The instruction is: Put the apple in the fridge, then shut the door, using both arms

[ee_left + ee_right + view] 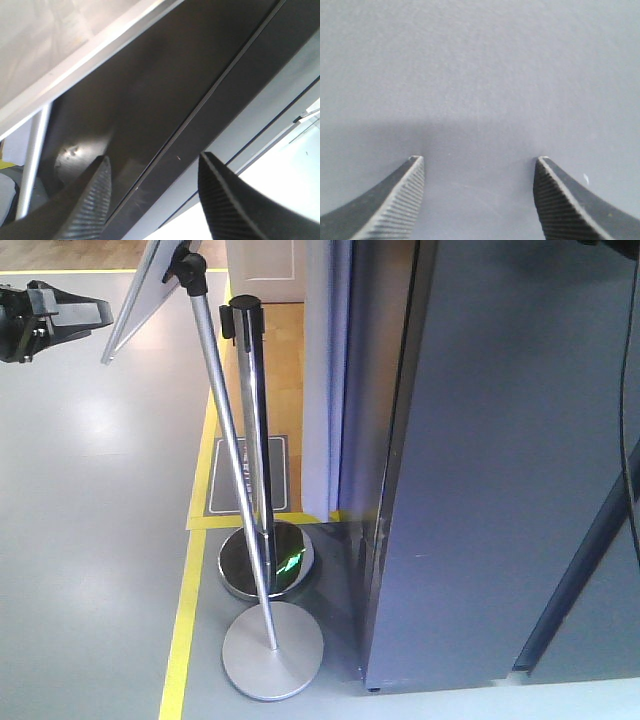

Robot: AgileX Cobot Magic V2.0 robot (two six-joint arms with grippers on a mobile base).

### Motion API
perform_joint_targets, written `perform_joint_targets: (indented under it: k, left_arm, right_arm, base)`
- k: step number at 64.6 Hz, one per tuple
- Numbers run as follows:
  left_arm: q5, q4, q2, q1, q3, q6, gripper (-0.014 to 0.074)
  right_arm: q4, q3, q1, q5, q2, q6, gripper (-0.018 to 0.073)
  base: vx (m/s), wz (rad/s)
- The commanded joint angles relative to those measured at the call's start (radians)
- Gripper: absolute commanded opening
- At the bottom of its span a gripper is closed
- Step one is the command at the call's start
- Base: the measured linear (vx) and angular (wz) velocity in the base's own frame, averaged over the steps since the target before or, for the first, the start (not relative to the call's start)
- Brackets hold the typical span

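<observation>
In the front view we see a black gripper at the upper left, over grey floor with yellow tape. Center: a leaning sign stand and a chrome barrier post, bases touching. Right half: the fridge, dark grey, with its door at the far right edge. No apple in any view. Left wrist view: left fingers released, spread, close to the dark fridge panel. Right wrist view: right fingers released, spread, facing a plain grey surface.
</observation>
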Motion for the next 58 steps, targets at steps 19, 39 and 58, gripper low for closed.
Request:
perform_joint_targets:
  k: [19,39,58]
  left_arm:
    - [-0.052,-0.166,-0.048,0.001,-0.027,-0.011,0.0286]
    - [-0.234,-0.168,-0.048,0.001,-0.027,-0.011,-0.0008]
    - [-0.321,-0.079,-0.138,-0.005,-0.016,-0.011,-0.0007]
  right_arm:
    - [0.023,-0.053,0.028,0.29,-0.178,-0.102,0.0218]
    - [0.049,-0.048,0.028,0.608,-0.351,-0.147,-0.0008]
    - [0.134,-0.011,0.028,0.818,-0.442,-0.213,-0.0003]
  base:
    - [-0.01,-0.03]
    - [0.0,0.0]
    - [0.0,0.0]
